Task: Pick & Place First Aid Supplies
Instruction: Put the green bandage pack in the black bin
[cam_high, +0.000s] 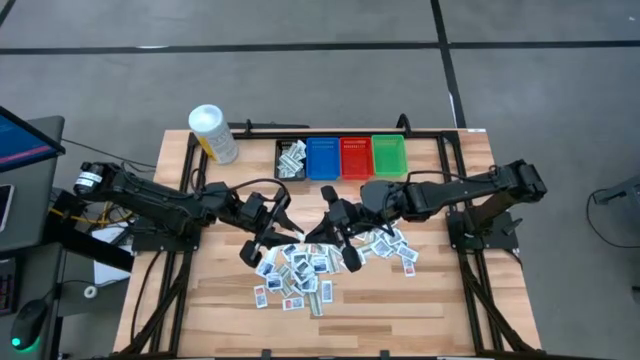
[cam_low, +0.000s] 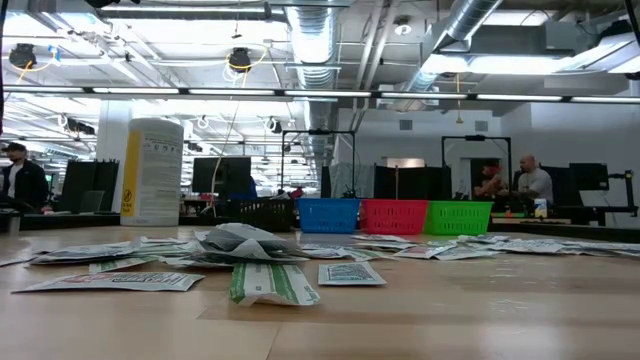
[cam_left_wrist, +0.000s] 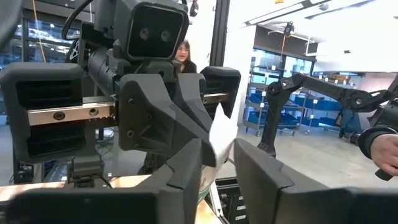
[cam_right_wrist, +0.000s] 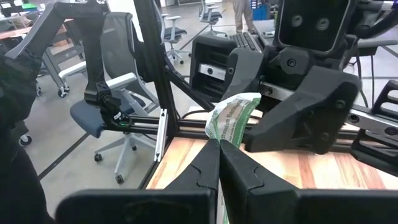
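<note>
At lower centre of the high view, the loose packets (cam_high: 295, 270) lie scattered on the table (cam_high: 440, 300), several overlapping.

Just above that heap, at mid-frame, the two tools meet nose to nose. The right gripper (cam_right_wrist: 219, 149) is clamped on one green-and-white held packet (cam_right_wrist: 233, 118), which stands up from its fingertips. The left gripper (cam_left_wrist: 221, 168) faces it with jaws apart on either side of that packet, not visibly clamped.

Risks, as judged:
- If the right lets go before the left has a firm pinch, the thin, limp packet may drop back into the heap.
- The fingers stand very near; a misaligned closure may strike the opposing fingers or crease the packet.

At upper centre, the bins (cam_high: 340, 158) stand well apart from the handover.
</note>
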